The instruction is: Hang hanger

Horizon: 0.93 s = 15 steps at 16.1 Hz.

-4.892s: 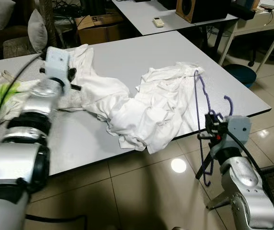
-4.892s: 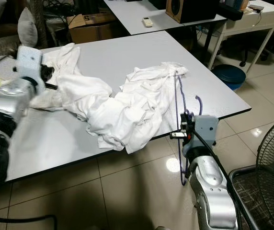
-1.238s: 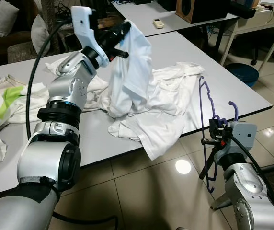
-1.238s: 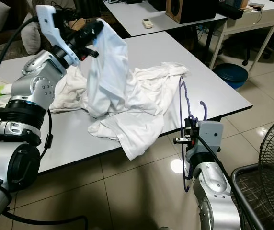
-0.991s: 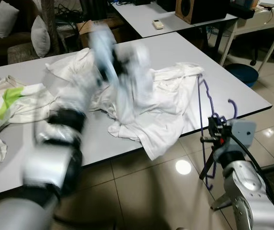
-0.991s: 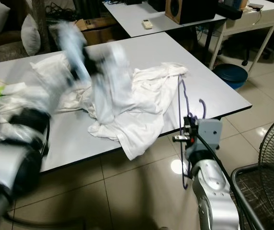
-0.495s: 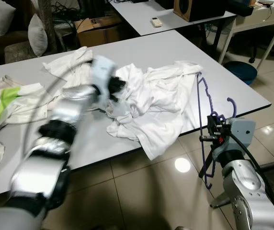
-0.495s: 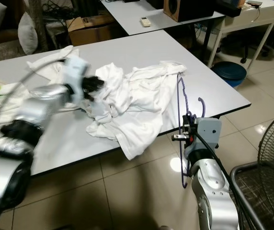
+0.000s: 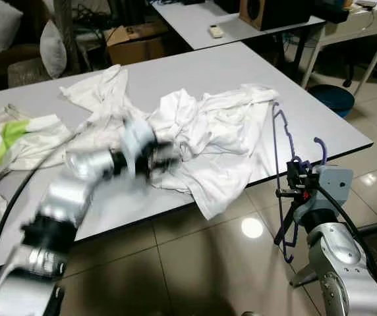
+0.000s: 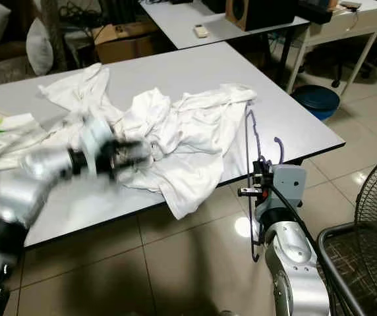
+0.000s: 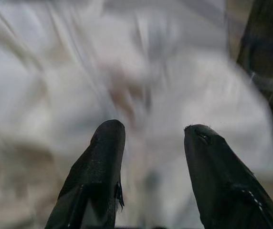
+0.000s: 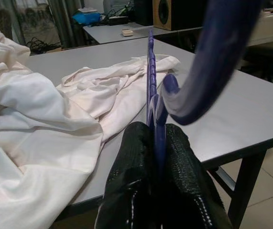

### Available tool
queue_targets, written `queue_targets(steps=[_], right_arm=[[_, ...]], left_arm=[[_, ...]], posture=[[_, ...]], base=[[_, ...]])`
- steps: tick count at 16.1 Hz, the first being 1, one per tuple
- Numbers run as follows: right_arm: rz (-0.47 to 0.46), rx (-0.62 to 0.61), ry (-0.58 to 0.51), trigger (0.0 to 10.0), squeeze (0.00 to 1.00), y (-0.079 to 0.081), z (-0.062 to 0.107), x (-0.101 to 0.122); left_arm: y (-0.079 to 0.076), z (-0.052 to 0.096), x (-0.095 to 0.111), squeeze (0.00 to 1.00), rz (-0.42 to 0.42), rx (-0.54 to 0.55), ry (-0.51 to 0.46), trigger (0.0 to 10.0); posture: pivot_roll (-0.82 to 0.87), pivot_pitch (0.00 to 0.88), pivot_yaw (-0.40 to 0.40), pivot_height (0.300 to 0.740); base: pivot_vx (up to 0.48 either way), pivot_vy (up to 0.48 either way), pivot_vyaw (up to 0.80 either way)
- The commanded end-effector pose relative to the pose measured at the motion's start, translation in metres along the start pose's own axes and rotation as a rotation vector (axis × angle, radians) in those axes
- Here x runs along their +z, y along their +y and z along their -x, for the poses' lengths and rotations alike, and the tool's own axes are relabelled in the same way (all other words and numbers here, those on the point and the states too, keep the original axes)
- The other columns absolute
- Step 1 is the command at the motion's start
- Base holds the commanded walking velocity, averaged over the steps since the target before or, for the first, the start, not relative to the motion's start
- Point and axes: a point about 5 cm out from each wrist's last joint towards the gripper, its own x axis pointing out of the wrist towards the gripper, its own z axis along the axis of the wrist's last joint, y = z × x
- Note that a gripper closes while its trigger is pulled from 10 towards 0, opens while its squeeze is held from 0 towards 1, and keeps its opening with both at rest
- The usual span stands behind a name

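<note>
The right pincer (image 9: 296, 186) is pinching the purple hanger (image 9: 281, 151) upright beside the desk (image 9: 195, 72). The left pincer (image 11: 148, 131), fingers spread, is hovering over the white garment (image 9: 208, 138); next it probably needs a grip on the collar.

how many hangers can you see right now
1. A purple hanger is clamped upright in the right gripper just off the table's near right edge. More could lie hidden under the white clothes.

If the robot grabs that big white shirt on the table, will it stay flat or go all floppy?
Probably floppy: the white shirt lies in crumpled folds, and one part droops over the edge of the table. It likely drags and bunches rather than slides neatly, since it is heaped. The purple hanger in the right gripper looks stiff, keeping its shape.
</note>
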Motion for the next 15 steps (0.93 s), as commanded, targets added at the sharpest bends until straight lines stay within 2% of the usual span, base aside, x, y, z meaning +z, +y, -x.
queue_targets(steps=[1, 3, 6, 7, 8, 9, 10, 11, 15], right_arm=[[-0.004, 0.015, -0.011, 10.0, 0.00, 0.003, -0.001, 0.002], [-0.003, 0.019, -0.011, 10.0, 0.00, 0.004, -0.002, 0.003], [-0.002, 0.020, -0.015, 10.0, 0.00, 0.003, -0.002, 0.003], [-0.002, 0.019, -0.014, 10.0, 0.00, 0.003, -0.002, 0.003], [-0.002, 0.019, -0.014, 10.0, 0.00, 0.004, -0.002, 0.003], [-0.003, 0.020, -0.014, 10.0, 0.00, 0.004, -0.002, 0.003], [-0.004, 0.019, -0.014, 10.0, 0.00, 0.004, -0.001, 0.003], [-0.004, 0.018, -0.015, 10.0, 0.00, 0.004, -0.001, 0.003], [-0.005, 0.011, -0.015, 10.0, 0.00, 0.004, -0.001, 0.003]], left_arm=[[0.001, -0.001, -0.007, 0.00, -0.066, 0.050, 0.059, 10.0], [0.004, -0.006, -0.013, 0.00, -0.131, 0.127, 0.094, 10.0], [0.008, -0.008, -0.011, 0.00, -0.173, 0.208, 0.094, 10.0], [0.008, -0.009, -0.010, 0.00, -0.175, 0.217, 0.087, 9.7], [0.008, -0.011, -0.010, 0.00, -0.180, 0.207, 0.084, 8.1], [0.007, -0.012, -0.011, 0.00, -0.180, 0.202, 0.082, 8.1], [0.004, -0.015, -0.013, 0.00, -0.183, 0.190, 0.078, 1.8], [0.002, -0.017, -0.015, 0.00, -0.186, 0.176, 0.082, 0.0], [0.001, -0.019, -0.024, 0.00, -0.232, 0.186, 0.132, 0.0]], posture=[[-0.16, 0.000, 0.092, 0.740], [-0.16, 0.000, 0.092, 0.740], [-0.16, 0.000, 0.098, 0.740], [-0.16, 0.000, 0.098, 0.740], [-0.16, 0.000, 0.098, 0.740], [-0.16, 0.000, 0.098, 0.740], [-0.16, 0.000, 0.103, 0.740], [-0.16, 0.000, 0.106, 0.740], [-0.16, 0.000, 0.108, 0.740]], base=[[0.000, 0.000, 0.00], [0.000, 0.000, 0.00], [0.000, 0.000, 0.00], [0.000, 0.000, 0.00], [0.000, 0.000, 0.00], [0.000, 0.000, 0.00], [0.000, 0.000, 0.00], [0.000, 0.000, 0.00], [0.000, 0.000, 0.00]])
